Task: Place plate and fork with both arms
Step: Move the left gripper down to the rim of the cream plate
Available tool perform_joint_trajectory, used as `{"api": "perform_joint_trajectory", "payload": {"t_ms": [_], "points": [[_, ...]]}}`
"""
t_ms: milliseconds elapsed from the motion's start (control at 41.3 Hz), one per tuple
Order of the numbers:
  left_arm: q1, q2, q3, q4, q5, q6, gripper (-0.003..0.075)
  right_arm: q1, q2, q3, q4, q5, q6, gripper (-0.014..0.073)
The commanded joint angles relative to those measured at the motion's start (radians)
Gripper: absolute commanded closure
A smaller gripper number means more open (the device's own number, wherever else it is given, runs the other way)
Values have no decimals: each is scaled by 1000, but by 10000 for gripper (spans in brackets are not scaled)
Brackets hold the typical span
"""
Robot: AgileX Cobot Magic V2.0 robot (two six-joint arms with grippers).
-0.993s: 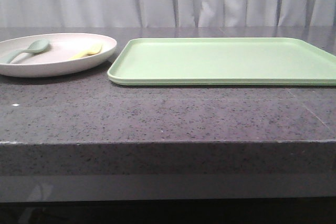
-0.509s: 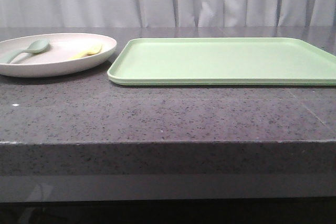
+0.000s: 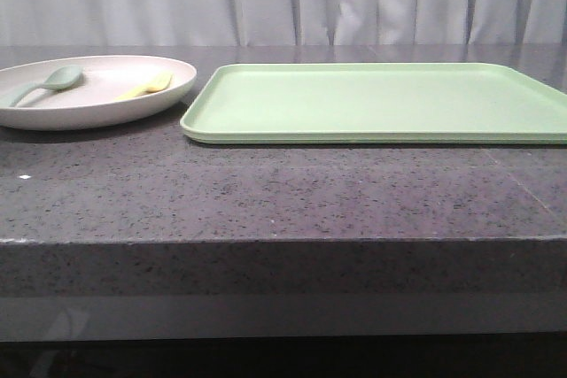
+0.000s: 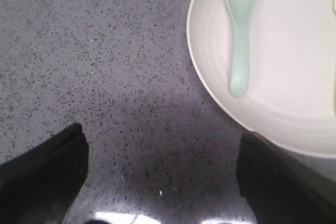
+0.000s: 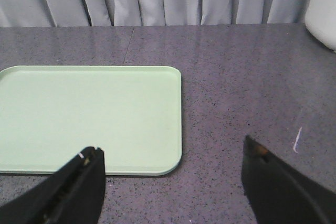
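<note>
Plate [image 3: 93, 95] sits at the table's left, just beside the tray [image 3: 381, 104], in the same place as a second ago; fork [image 3: 146, 86] and spoon [image 3: 40, 84] lie in it unmoved. Nothing in the front view has shifted, so I judge the task not yet begun, both items waiting to be picked up. Plate is matte, pinkish-cream, round and shallow with a raised rim; fork pale yellow, short and slim; spoon grey-green, smooth. Tray is flat light green with rounded corners and a low lip. Table [image 3: 283, 201] is dark speckled stone, faintly glossy. Left gripper [image 4: 160, 174] hangs over bare table beside the plate's rim, fingers spread, holding nothing. Right gripper [image 5: 170, 184] hovers near the tray's corner, likewise spread and empty.
</note>
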Motion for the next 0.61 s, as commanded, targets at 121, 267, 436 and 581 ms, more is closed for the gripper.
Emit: {"api": "perform_joint_trajectory", "payload": {"t_ms": [121,267,436,581], "points": [[135,155,-128,-344,-54,214,156,-4,15,-34,1,-74,-5,32],[200,249,-159,-658,-57,408,156,-4,15,-34,1,-74,-5,32],[220,343,-193,-865,-59,521,156,-4,15,-34,1,-74,-5,32],[218,418,-244,-917,-30,522,156,-4,15,-34,1,-74,-5,32]]}}
